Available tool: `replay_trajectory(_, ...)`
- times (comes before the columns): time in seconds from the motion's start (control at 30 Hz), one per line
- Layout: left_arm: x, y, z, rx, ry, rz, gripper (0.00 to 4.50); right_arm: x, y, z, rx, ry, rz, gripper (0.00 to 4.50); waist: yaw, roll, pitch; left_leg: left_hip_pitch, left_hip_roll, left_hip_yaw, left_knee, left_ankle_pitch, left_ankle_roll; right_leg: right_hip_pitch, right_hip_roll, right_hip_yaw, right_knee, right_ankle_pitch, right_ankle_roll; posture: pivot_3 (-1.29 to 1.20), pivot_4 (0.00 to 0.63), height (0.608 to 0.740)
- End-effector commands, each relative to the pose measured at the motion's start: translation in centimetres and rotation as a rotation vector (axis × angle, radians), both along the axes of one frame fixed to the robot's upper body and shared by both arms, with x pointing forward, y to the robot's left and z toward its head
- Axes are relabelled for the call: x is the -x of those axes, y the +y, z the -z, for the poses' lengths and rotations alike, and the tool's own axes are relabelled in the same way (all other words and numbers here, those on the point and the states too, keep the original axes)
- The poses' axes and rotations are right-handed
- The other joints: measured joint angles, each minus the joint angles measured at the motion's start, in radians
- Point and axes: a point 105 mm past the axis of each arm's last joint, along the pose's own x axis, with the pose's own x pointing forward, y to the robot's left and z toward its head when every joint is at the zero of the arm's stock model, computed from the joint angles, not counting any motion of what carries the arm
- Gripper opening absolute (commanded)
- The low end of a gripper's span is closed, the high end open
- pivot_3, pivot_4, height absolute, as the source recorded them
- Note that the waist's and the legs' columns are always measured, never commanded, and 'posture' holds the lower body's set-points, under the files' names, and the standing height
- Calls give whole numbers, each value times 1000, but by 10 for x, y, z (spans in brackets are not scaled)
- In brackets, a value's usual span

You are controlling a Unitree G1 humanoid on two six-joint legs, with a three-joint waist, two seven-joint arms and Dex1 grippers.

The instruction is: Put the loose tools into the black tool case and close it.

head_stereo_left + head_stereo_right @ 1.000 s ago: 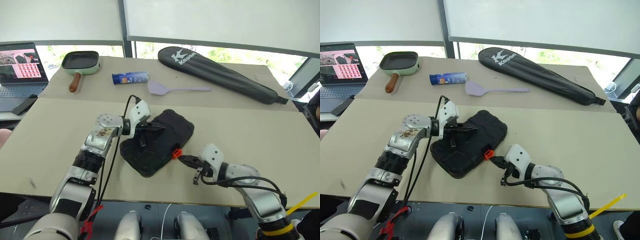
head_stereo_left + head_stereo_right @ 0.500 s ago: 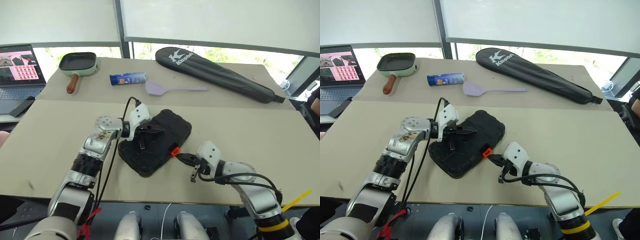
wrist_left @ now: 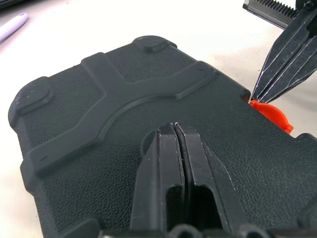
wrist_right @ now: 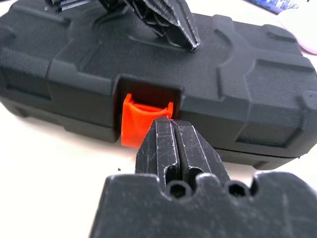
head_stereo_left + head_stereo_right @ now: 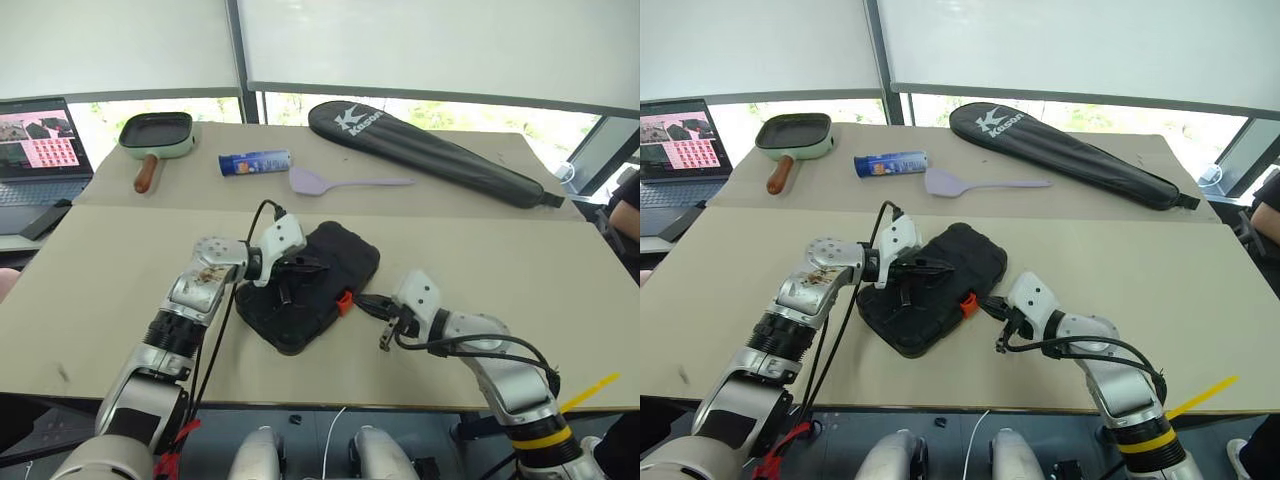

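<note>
Closed fingers of the right gripper (image 4: 173,130) are set against the orange latch (image 4: 143,116) on the near edge of the black tool case (image 5: 310,285), apparently to snap it. On the lid, the closed left gripper (image 3: 176,131) is pressed down, seemingly steadying it.

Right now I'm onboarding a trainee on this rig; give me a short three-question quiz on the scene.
1. True or false: the black tool case lies closed on the table.
2. What do the right gripper's shut jaws point at? A) lilac spatula B) orange latch C) green frying pan
3. Fill in: the left gripper rests on the case's ____ with its jaws shut.

Key: 1 true; 2 B; 3 lid.
</note>
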Motion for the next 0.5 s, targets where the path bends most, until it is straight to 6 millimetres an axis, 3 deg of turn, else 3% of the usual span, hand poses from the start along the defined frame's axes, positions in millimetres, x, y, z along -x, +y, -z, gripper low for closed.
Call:
replay_trajectory(0.03,11,5,45,-101,150,-15,99,6,4,-5,-18,6,-22,31,2,0,0,0,0,0,0,0,0,0,0,0,0,0,0,0,150,740)
replay_trajectory(0.33,13,4,48,-107,165,-12,99,1,10,1,-9,9,-21,31,3,0,0,-1,0,0,0,0,0,0,0,0,-2,0,0,0,150,740)
replay_trajectory(0.5,14,11,61,-178,221,-43,99,-9,13,-2,-20,-16,-29,31,3,1,0,0,0,0,0,0,0,1,0,0,-5,0,1,0,150,740)
